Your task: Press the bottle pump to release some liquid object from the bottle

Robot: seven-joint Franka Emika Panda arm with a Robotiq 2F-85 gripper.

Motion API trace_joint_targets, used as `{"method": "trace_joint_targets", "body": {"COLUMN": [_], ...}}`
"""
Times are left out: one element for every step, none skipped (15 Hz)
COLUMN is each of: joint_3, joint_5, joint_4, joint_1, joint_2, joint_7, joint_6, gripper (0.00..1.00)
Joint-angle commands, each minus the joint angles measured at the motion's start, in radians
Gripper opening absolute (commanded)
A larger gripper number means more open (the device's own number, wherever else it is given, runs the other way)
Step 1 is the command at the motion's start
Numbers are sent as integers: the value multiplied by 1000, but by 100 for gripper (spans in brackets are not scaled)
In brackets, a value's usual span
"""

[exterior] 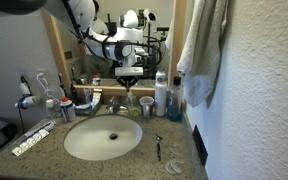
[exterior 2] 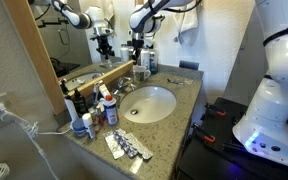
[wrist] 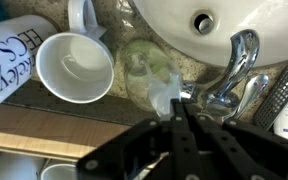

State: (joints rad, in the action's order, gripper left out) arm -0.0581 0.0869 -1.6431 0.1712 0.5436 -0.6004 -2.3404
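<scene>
The bottle [wrist: 144, 68] is small, with a pale greenish-clear body. In the wrist view it is seen from above, standing on the counter between a white cup and the faucet. Its pale bottle pump [wrist: 165, 99] sits right under my fingertips. My gripper [wrist: 179, 108] is shut with its fingers together, and the tips rest on or just above the pump head; I cannot tell whether they touch. In both exterior views the gripper [exterior: 130, 80] [exterior 2: 141, 58] points straight down over the bottle [exterior: 131, 99] [exterior 2: 142, 73] behind the sink.
The chrome faucet [wrist: 234, 65] and the sink basin [exterior: 104, 137] lie beside the bottle. A white cup [wrist: 74, 68] and a taller white-and-blue bottle [exterior: 161, 95] stand close by. A towel [exterior: 199, 50] hangs on the wall. Blister packs [exterior 2: 129, 147] and toiletries [exterior 2: 99, 110] crowd the counter.
</scene>
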Motion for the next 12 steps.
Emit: {"method": "trace_joint_targets", "body": {"joint_3": [2, 3, 5, 5, 5, 6, 7, 7, 7, 8, 8, 8], "joint_5": [-9, -9, -10, -10, -10, -11, -12, -11, -13, -14, -16, -15], "joint_4": [-76, -75, -74, -72, -68, -66, -61, -57, -52, -48, -42, -38], "joint_1": [-4, -3, -3, -2, -2, -2, -1, 0, 1, 1, 1, 3], "joint_2": [13, 12, 11, 11, 12, 13, 15, 17, 19, 21, 24, 27], "joint_7": [30, 31, 33, 33, 34, 36, 37, 40, 43, 43, 42, 40], "joint_6": [-42, -43, -44, -46, -48, -51, -53, -55, -56, -57, -57, -58], "gripper": [7, 7, 7, 7, 7, 7, 7, 7, 7, 7, 7, 7]}}
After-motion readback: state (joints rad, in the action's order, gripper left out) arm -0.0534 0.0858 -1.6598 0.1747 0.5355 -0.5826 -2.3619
